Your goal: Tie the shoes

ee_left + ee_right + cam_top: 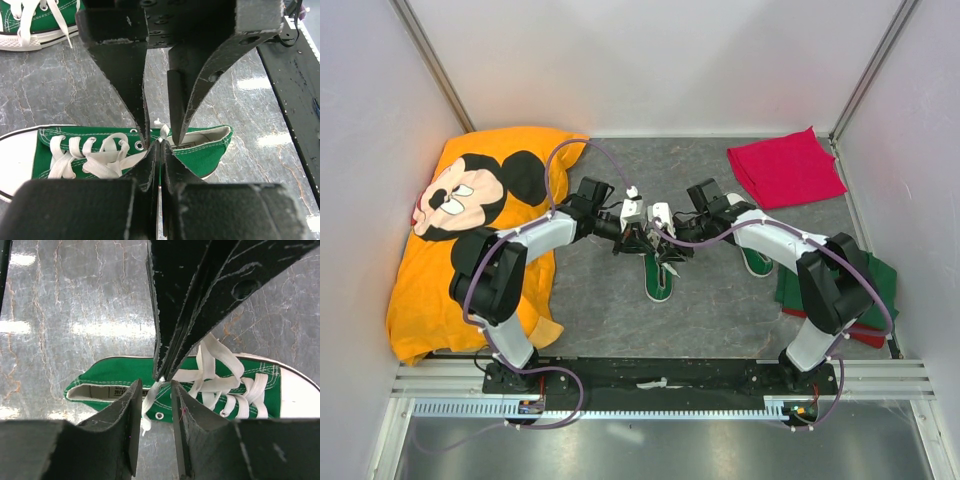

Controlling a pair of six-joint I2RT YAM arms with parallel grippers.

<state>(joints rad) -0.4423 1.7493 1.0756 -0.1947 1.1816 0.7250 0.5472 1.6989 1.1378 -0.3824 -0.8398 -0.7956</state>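
One green shoe (658,280) lies on the grey mat between the arms, heel toward the near edge. Both grippers meet just above its laces. My left gripper (160,145) is shut on a white lace (164,131), pinching it at the fingertips over the shoe's opening (202,150). My right gripper (156,389) is open, and the same lace (149,402) hangs down between its fingers without being clamped. The shoe's crossed laces (215,382) lie loose. The second shoe (757,263) lies to the right, partly under the right arm, and also shows in the left wrist view (30,20).
An orange Mickey Mouse cloth (470,230) covers the left side. A red cloth (785,165) lies at the back right. A folded green cloth (880,280) lies at the right edge under the right arm. White walls enclose the mat.
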